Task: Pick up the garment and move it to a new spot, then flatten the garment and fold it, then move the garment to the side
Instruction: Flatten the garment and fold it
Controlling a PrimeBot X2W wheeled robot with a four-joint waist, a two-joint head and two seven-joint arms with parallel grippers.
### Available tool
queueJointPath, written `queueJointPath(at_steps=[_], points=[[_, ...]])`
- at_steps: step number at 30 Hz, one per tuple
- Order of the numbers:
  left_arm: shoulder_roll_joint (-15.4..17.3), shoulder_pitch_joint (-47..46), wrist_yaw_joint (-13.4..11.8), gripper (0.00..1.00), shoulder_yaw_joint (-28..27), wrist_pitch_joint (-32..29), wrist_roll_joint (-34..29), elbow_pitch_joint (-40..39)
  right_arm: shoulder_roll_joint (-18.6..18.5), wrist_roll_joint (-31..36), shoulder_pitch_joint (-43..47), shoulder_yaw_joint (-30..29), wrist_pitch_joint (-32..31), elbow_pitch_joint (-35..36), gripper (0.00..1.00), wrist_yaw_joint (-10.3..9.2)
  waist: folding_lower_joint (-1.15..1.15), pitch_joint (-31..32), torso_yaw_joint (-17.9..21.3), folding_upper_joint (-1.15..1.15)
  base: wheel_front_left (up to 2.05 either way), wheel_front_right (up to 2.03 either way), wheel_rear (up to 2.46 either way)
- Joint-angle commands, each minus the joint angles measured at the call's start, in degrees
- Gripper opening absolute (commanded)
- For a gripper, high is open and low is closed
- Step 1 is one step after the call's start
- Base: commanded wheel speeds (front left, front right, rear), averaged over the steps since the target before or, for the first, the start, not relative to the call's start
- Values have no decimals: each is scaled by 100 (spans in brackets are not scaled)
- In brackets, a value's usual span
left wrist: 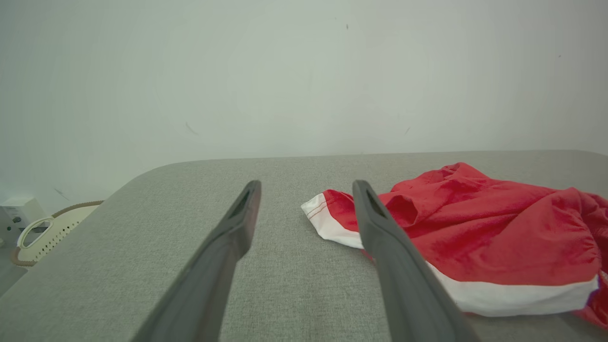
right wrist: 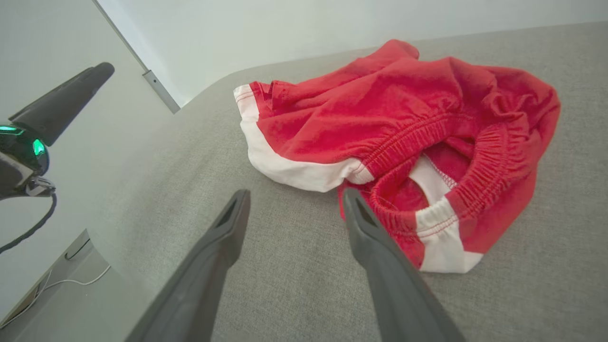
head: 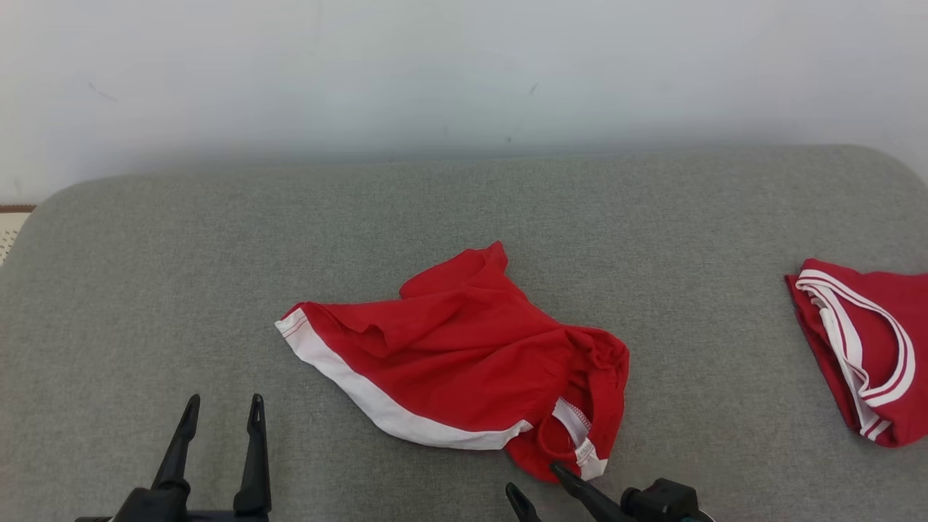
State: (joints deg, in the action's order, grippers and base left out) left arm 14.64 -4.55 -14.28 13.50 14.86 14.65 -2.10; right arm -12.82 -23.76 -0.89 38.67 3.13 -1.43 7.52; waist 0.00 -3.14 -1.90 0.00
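The garment (head: 464, 355) is a crumpled pair of red shorts with white side bands, lying in the middle of the grey cushion (head: 145, 290). My left gripper (head: 223, 409) stands open at the lower left, well clear of the cloth's white hem. My right gripper (head: 536, 482) is open at the bottom edge, its tips just short of the elastic waistband. The left wrist view has the garment (left wrist: 484, 237) to the right of the open left gripper (left wrist: 306, 190). Looking along the right gripper (right wrist: 294, 199), the waistband of the garment (right wrist: 403, 133) lies just ahead, one fingertip (right wrist: 354, 202) at its edge.
A second red garment with white stripes (head: 866, 348) lies at the cushion's right edge. A pale wall (head: 464, 72) runs behind the cushion. A cream perforated basket (left wrist: 42, 232) stands on the floor past the cushion's left end. My left arm (right wrist: 28, 137) shows in the right wrist view.
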Motion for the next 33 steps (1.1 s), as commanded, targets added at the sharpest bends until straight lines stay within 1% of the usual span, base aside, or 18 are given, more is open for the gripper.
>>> queueJointPath(at_steps=[1,7,9,10,14,23,30,31,32,33], points=[[-3,-46,-15,100,5,8,-5,26,-47,-79,-138,94,76,-146,100,-6,0,-63,-56,0,0,0,0],[-54,-138,-14,100,43,16,-23,52,-5,-433,-710,395,369,-1067,100,-6,0,-216,-110,0,0,0,0],[-82,-167,-1,100,61,18,-21,69,-4,-529,-874,402,488,-1399,100,-6,0,-252,-132,0,0,0,0],[-100,-221,11,100,80,20,-45,83,-22,-591,-1033,354,631,-1689,100,-6,0,-298,-157,0,0,0,0],[-127,-280,20,100,93,25,-86,98,-55,-695,-1289,341,869,-2152,100,-6,0,-357,-174,0,0,0,0],[-175,-363,56,100,72,24,-137,113,4,-736,-1747,568,1158,-2484,100,-6,0,-420,-186,0,0,0,0],[-228,-398,101,100,61,25,-194,114,81,-669,-2009,724,1211,-2590,100,-6,0,-466,-220,0,0,0,0],[-237,-397,104,100,54,25,-203,117,79,-651,-2039,728,1212,-2565,90,-6,0,-471,-220,0,0,0,0],[-248,-394,110,100,50,25,-205,119,76,-631,-2069,708,1213,-2513,49,-6,0,-476,-219,0,0,0,0],[-256,-393,115,100,44,25,-207,121,67,-607,-2082,682,1206,-2466,42,-6,0,-480,-219,0,0,0,0]])
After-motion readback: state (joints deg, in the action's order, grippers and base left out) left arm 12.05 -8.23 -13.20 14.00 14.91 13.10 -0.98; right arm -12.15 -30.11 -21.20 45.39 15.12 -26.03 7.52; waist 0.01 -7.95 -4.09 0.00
